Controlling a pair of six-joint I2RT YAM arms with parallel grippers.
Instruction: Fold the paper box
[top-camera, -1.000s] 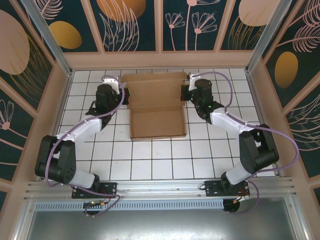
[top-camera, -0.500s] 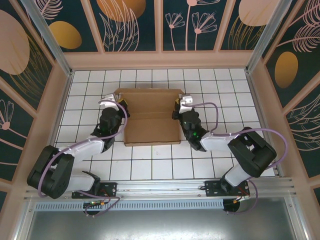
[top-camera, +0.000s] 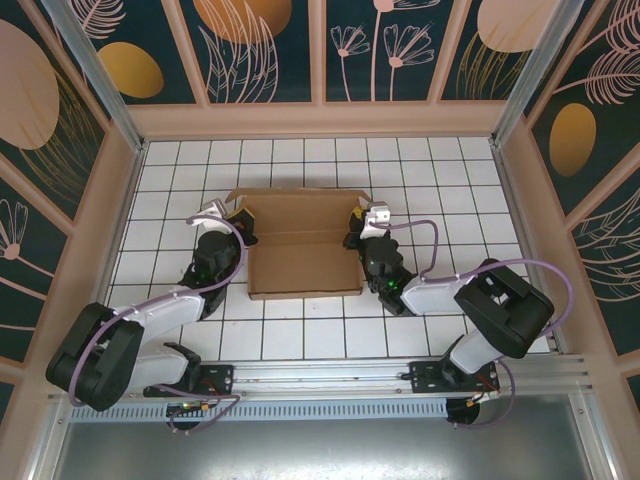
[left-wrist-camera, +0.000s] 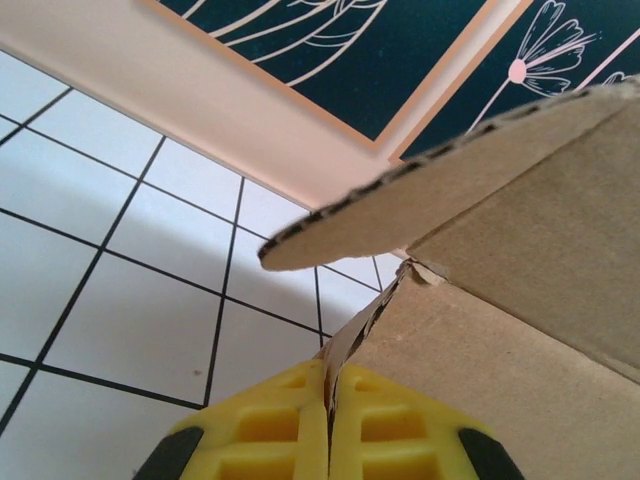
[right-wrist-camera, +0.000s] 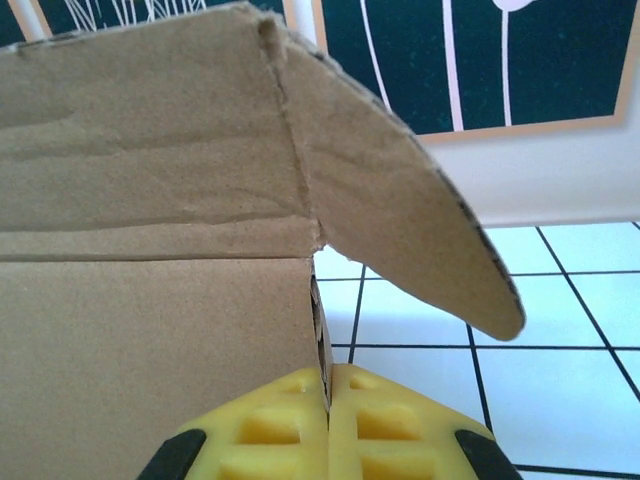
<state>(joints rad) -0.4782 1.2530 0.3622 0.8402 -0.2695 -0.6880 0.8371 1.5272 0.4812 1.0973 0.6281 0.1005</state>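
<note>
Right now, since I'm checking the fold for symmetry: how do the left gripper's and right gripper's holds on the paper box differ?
The left gripper pinches the paper box's left edge; the right gripper, its right edge. The left flap over the left gripper shows its face, angled outward; the right flap beside the right gripper shows its broad face, angled outward. Both grippers are shut on thin cardboard.
</note>
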